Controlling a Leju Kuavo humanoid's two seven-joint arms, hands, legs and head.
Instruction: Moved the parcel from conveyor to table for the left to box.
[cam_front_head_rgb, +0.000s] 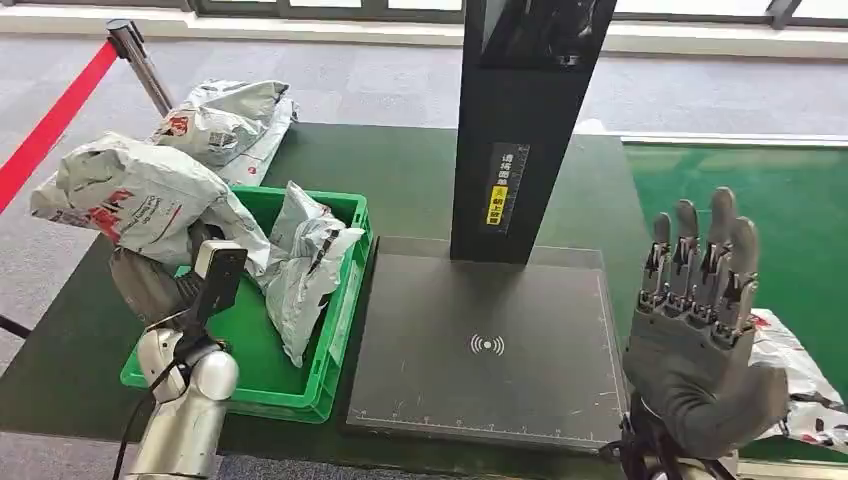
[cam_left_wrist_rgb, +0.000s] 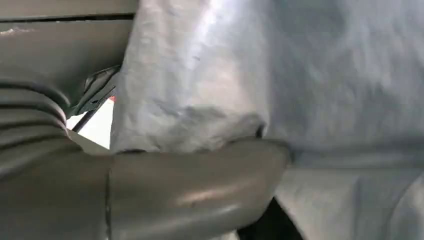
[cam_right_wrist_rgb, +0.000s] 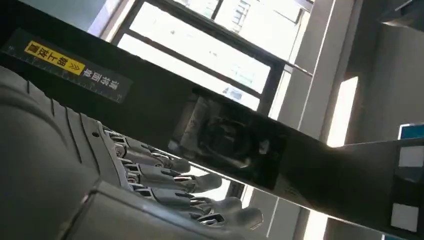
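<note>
Left hand (cam_front_head_rgb: 150, 285) grips parcel (cam_front_head_rgb: 140, 195) above bin (cam_front_head_rgb: 335, 345) at table's left edge: lower it fully before releasing. Right hand (cam_front_head_rgb: 700, 330) fingers spread, idle.

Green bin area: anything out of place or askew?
Yes. One grey parcel stands tilted against the green bin's right wall, its top above the rim rather than lying flat. Another parcel lies outside the bin on the table's far left corner. The left robot hand holds a third parcel above the bin.
</note>
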